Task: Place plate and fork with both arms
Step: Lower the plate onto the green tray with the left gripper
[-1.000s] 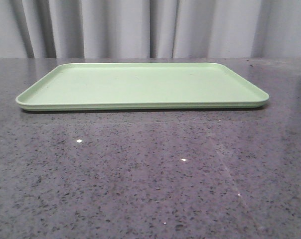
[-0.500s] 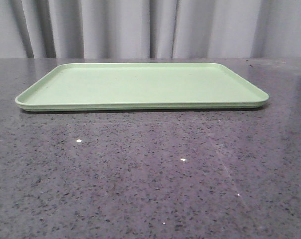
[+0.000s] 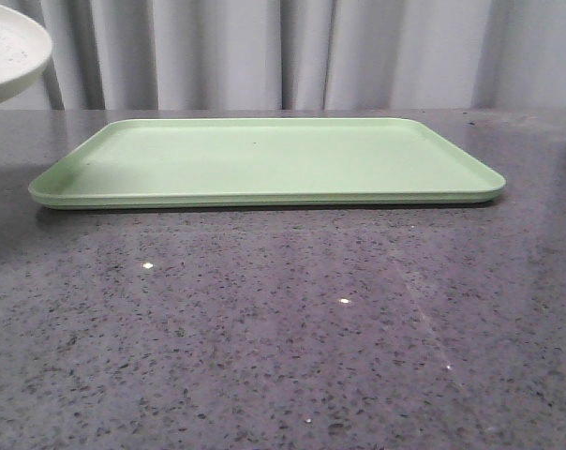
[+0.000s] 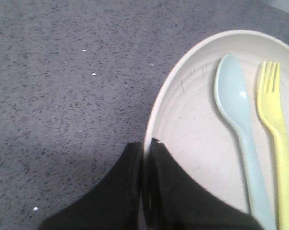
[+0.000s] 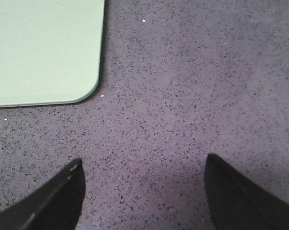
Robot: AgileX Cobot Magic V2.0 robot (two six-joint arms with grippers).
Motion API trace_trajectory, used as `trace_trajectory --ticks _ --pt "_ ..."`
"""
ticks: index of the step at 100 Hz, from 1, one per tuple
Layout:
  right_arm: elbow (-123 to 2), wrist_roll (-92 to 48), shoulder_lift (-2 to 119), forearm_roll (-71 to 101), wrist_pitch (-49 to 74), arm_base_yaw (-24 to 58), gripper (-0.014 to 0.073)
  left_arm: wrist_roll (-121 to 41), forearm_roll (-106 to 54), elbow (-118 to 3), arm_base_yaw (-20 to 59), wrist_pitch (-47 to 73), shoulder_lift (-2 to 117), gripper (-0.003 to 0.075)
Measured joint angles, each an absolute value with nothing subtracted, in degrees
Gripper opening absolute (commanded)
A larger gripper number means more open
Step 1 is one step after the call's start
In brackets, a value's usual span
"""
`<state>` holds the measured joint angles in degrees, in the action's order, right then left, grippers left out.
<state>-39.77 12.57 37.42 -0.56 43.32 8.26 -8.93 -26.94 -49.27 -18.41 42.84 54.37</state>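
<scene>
The pale pink-cream plate (image 4: pixel 197 124) is pinched by its rim in my left gripper (image 4: pixel 145 146), which is shut on it and holds it above the table. The yellow fork (image 4: pixel 278 129) lies on the plate beside a pale blue-grey spoon (image 4: pixel 240 124). In the front view the plate's edge (image 3: pixel 7 52) shows raised at the far left, above table level; neither gripper shows there. My right gripper (image 5: pixel 142 170) is open and empty over bare tabletop, near the tray's corner.
A large light green tray (image 3: pixel 264 159) lies flat on the dark speckled table (image 3: pixel 283 328), in the middle toward the back; one rounded corner of it shows in the right wrist view (image 5: pixel 39 48). Grey curtains hang behind.
The plate has come into the front view at the upper left, raised above the table; it was out of view before. The tray has not moved.
</scene>
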Motion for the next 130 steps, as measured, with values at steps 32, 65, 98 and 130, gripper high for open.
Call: trace_trajectory --ticks 32,65,98,130 --pt "-39.77 12.57 37.42 -0.56 43.46 8.26 0.0528 -9.51 -30.82 -54.1 -5.76 37.13 61.57 -0.0021" --pt "-39.79 12.57 37.42 -0.52 44.41 8.26 0.0528 -9.51 -32.83 -62.48 6.89 32.28 75.58 -0.0021" --pt "-39.79 12.57 37.42 -0.52 44.41 8.26 0.0528 -8.14 -34.48 -71.28 15.79 28.43 90.11 -0.0021" --pt "-39.79 12.57 37.42 -0.52 44.41 8.26 0.0528 -8.03 -37.54 -73.82 16.74 25.51 98.71 -0.002"
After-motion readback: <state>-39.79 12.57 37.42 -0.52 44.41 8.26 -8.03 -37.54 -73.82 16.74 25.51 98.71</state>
